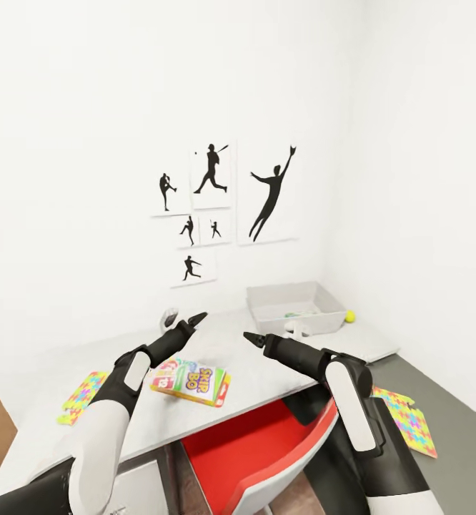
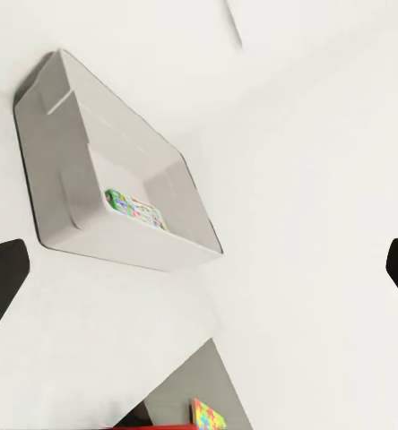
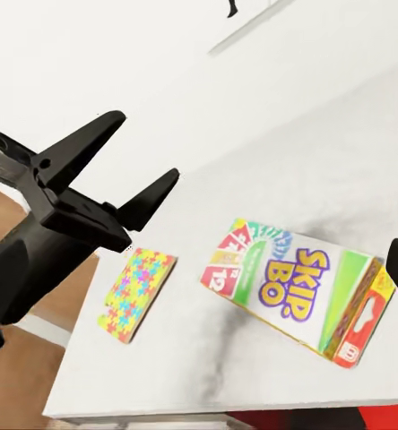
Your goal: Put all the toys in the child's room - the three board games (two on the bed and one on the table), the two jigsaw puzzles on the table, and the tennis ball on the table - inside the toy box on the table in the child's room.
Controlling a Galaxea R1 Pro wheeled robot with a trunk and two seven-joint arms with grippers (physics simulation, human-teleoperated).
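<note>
Both arms are hovering with jaws apart, left and right empty; the game box is lying on the bench just below them, the bin sitting beyond

Toy box contents partly hidden

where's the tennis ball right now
In the head view the tennis ball lies on the table just outside the toy box's right wall, near the corner.
</note>
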